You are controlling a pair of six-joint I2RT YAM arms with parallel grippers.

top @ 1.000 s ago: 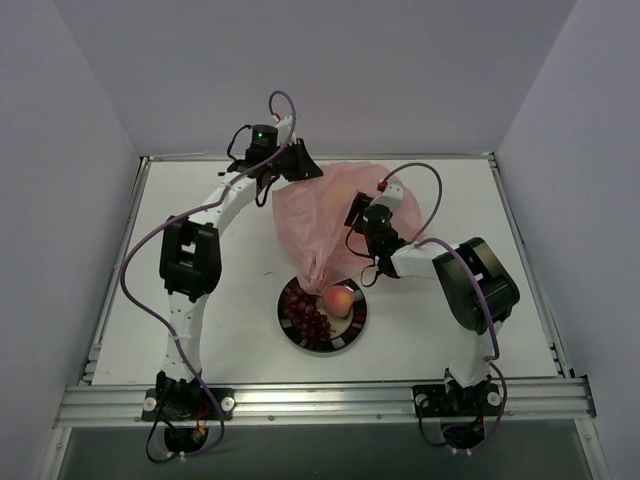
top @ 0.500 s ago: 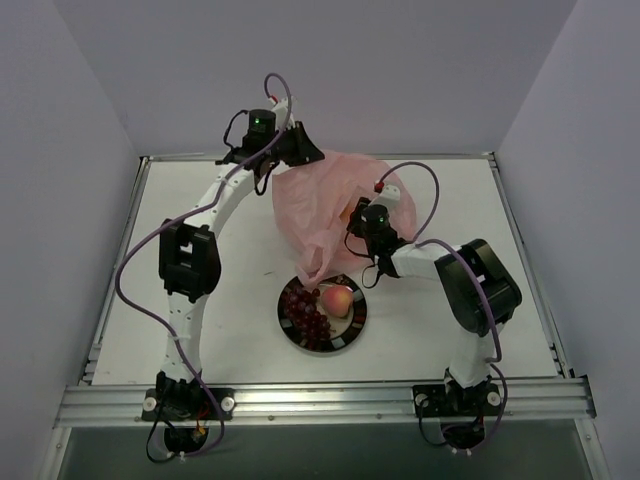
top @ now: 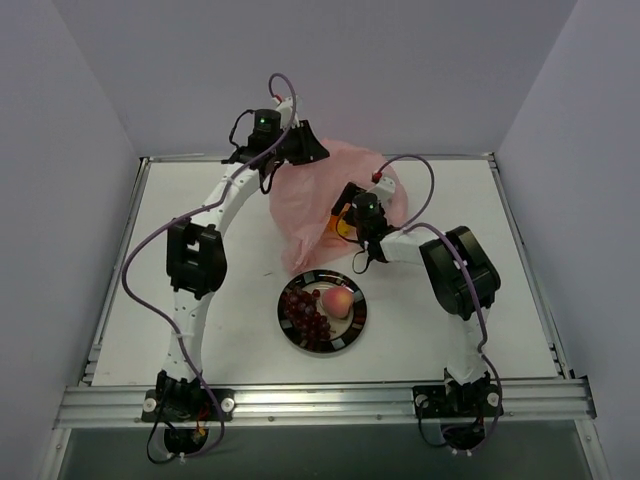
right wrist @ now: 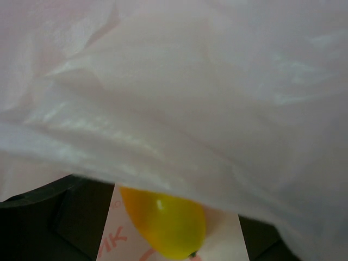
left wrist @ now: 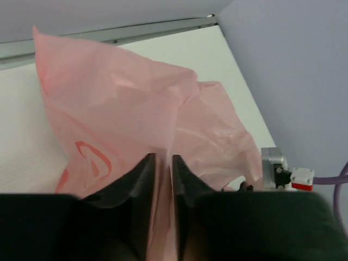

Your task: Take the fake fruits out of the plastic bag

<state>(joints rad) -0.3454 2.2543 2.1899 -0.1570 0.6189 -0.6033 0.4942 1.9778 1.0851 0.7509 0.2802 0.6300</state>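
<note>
Top external: left end effector grips the bag at its far top edge. Left wrist shows the fingers nearly closed, pink film pinched between them. Right end effector is at the bag mouth. Right wrist: jaws wide, mango between them with a gap on one side, film draped over it. Grapes and peach sit side by side in the dish on the table, just beside the bag.
</note>
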